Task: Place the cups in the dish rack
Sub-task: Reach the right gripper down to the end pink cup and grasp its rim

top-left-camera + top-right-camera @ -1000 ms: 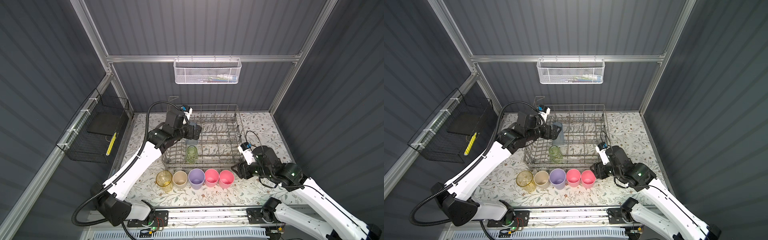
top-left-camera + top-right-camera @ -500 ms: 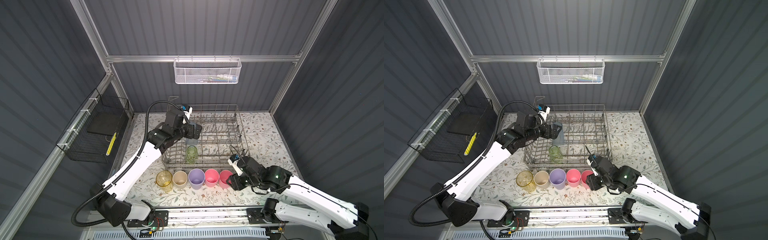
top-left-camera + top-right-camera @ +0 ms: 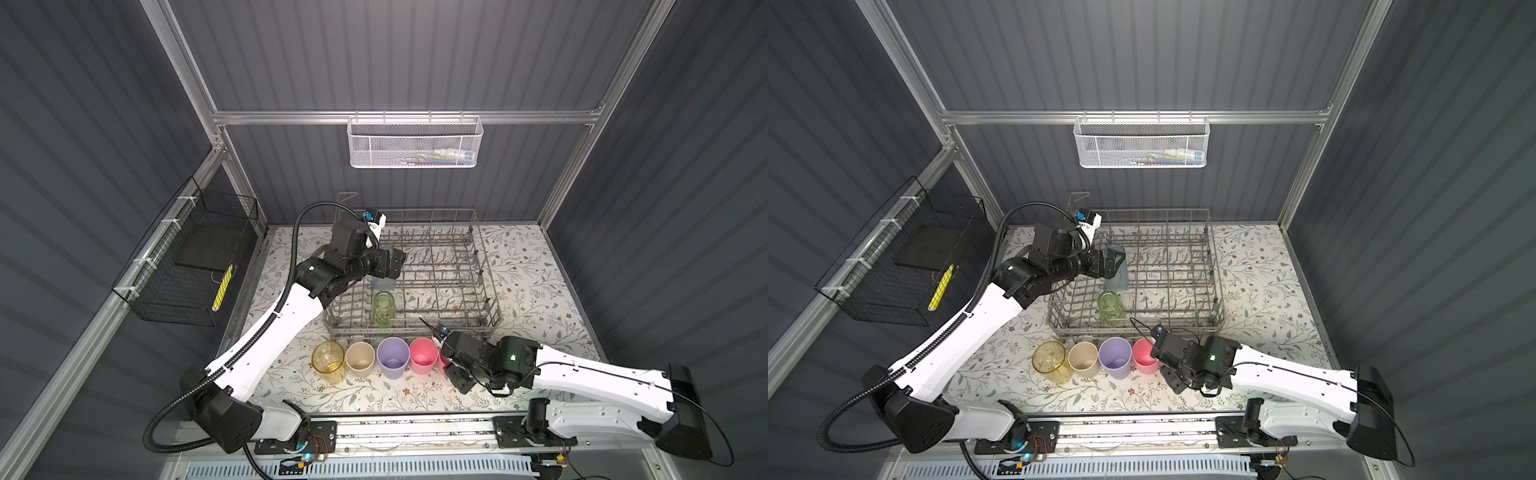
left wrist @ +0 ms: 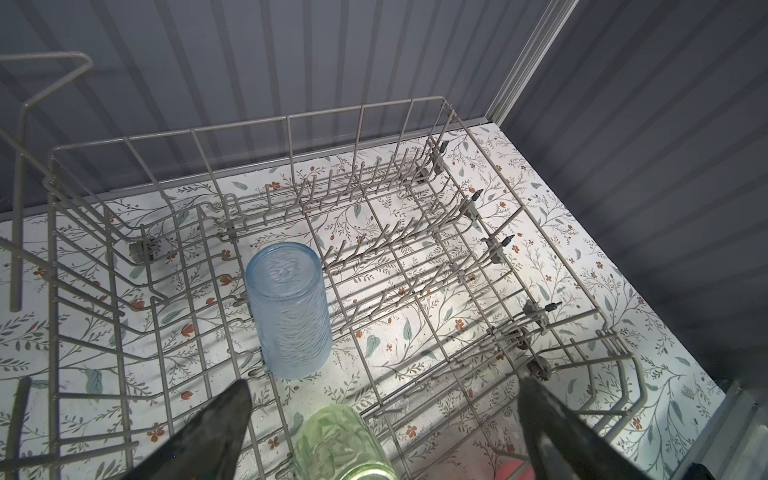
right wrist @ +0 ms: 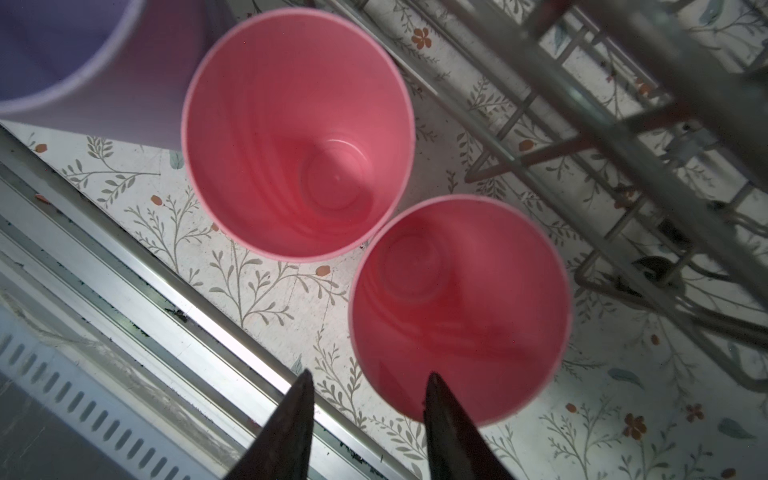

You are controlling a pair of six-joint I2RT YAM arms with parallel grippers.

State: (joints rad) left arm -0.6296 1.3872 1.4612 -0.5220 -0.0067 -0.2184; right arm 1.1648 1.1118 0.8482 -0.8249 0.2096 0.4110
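Right wrist: fingers [image 5: 291, 428] apparently straddle pink cup [image 5: 459, 307]; both top views obscure this.

**Camera placement**

Both top views look steeply down from high in front over the whole desk [image 3: 528, 270]. The left wrist view sits close above the dish rack [image 4: 415, 291] — the right wrist view, nearer, looks down into two pink cups [image 5: 297, 133] beside that rack's edge.
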